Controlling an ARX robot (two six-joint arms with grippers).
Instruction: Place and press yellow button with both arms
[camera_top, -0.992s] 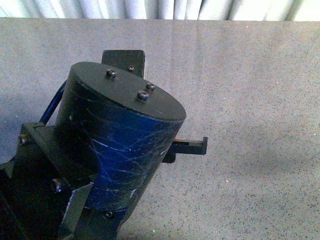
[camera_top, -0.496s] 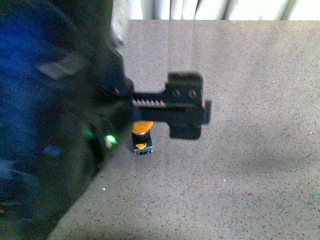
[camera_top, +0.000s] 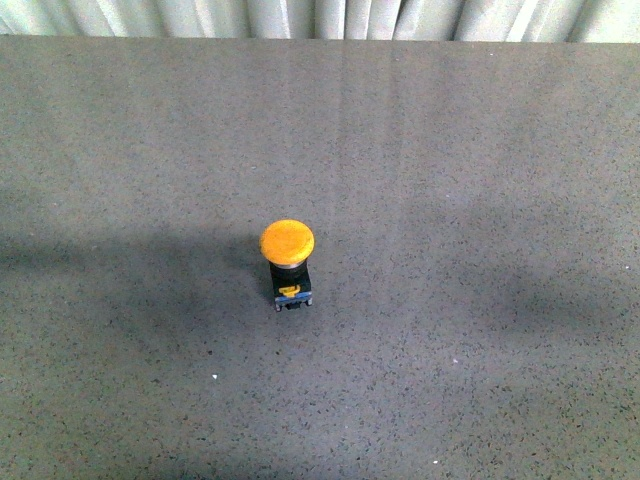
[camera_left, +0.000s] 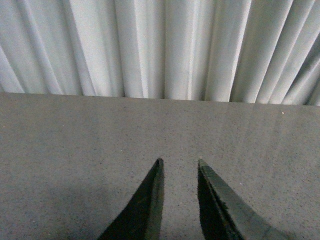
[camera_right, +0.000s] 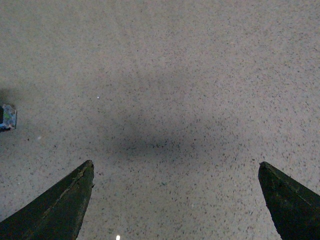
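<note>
The yellow button stands upright alone near the middle of the grey table, its orange-yellow cap over a black base with a small yellow mark. Neither arm shows in the front view. In the left wrist view my left gripper is open, its two dark fingers a narrow gap apart over bare table, pointing toward the curtain. In the right wrist view my right gripper is wide open above bare table. A bit of the button's base shows at that picture's edge, well off to one side of the fingers.
The grey speckled table fills the front view, with a white pleated curtain along its far edge. Soft shadows lie across the table. The curtain also fills the upper part of the left wrist view.
The left arm, which covered the button a second ago and hung its open gripper over it half a second ago, has pulled out of the front view. The button stands free.
</note>
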